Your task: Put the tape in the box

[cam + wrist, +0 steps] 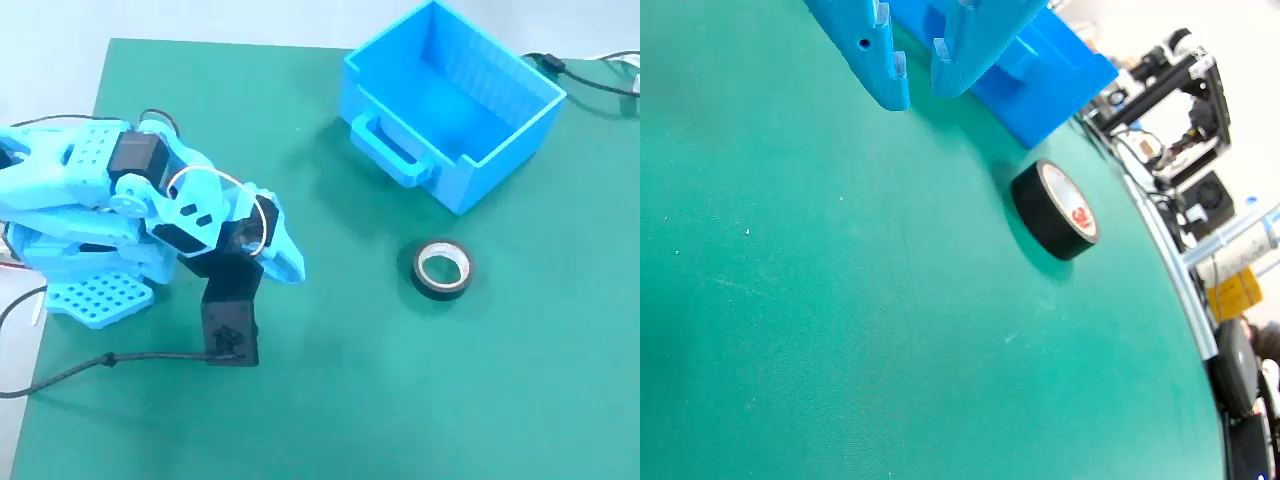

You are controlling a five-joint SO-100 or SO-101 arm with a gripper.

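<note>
A black roll of tape (442, 269) lies flat on the green mat (400, 400), right of centre in the fixed view, near the blue box (450, 100) at upper right. The gripper (920, 90), top of the wrist view, is slightly parted and empty.

Red "3M" logo on whitish inner core of the tape (1058, 210); nothing else legible.

Fixed view, box (455, 100) as landmark: tape (442, 268) on the mat (420, 400) just below the box (flat, apart from it); arm (120, 220) well left of box, lower.
</note>
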